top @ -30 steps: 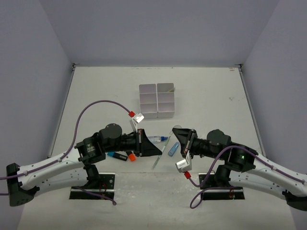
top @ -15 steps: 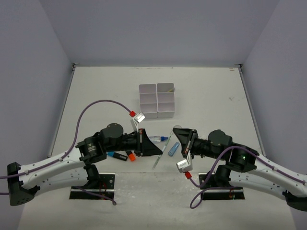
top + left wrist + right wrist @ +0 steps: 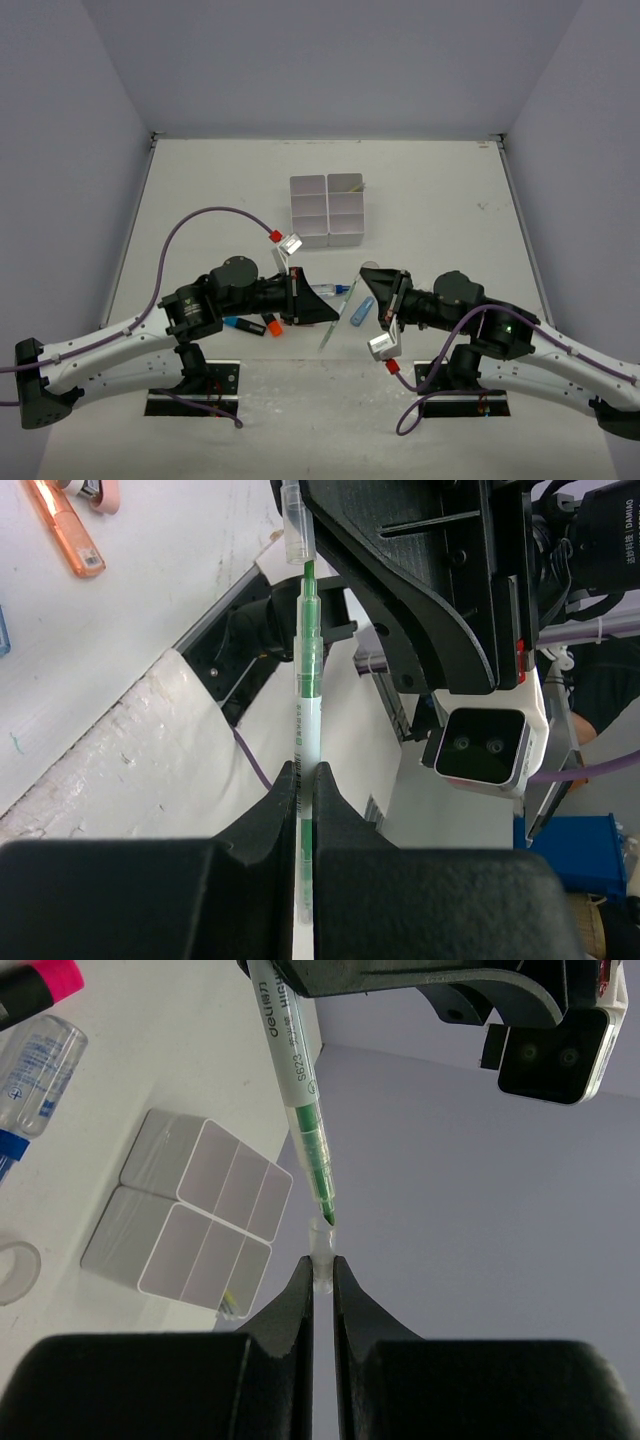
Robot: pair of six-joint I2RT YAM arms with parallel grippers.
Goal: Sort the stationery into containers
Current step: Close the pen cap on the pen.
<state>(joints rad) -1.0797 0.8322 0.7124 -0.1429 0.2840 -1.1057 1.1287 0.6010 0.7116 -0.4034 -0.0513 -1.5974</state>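
Left arm (image 3: 120,335) and right arm (image 3: 560,350) bent low, wrists turned inward to face each other; left gripper (image 3: 305,780) clamped on green pen (image 3: 305,680), right gripper (image 3: 320,1265) pinched on clear cap (image 3: 320,1235).

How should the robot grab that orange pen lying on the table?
Probably around the middle of the orange pen, coming straight down from above with the fingers across its narrow width. It lies flat on the table and is long and thin, so the ends offer little to pinch.

White table (image 3: 440,190), lilac walls (image 3: 330,60)
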